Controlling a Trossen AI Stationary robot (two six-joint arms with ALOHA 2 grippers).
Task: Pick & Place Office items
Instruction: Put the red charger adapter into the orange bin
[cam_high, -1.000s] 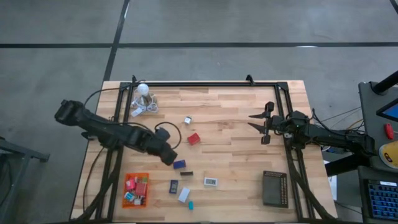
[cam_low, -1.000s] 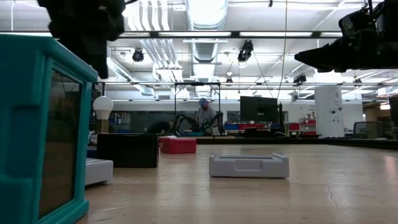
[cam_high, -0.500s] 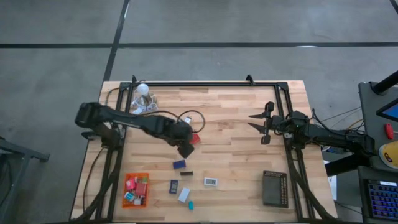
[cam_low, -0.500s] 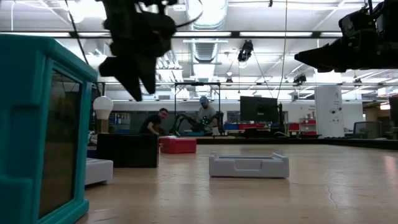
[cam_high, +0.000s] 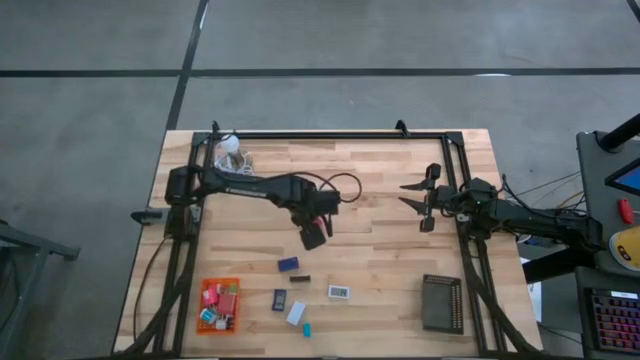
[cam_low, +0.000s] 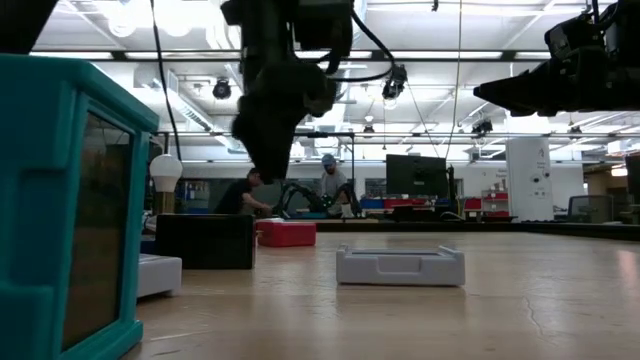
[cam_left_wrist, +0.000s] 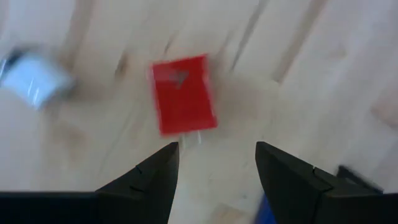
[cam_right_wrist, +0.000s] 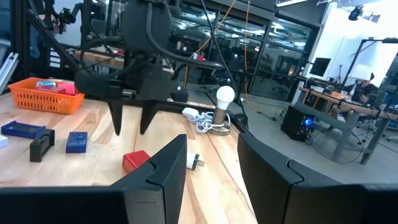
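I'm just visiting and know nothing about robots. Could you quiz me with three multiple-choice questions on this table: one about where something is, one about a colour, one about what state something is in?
1. Where is the left gripper?
A. Above the red block
B. Inside the orange tray
C. Over the black tray

2. What colour is the tray holding several office items?
A. Black
B. Orange
C. White

3. How do the left gripper's fingers stand?
A. Shut on the red block
B. Open, holding nothing
C. Shut on the bulb

Answers:
1. A, its wrist view looks down on the block.
2. B, the filled tray is orange.
3. B, its fingers hang apart above the table.
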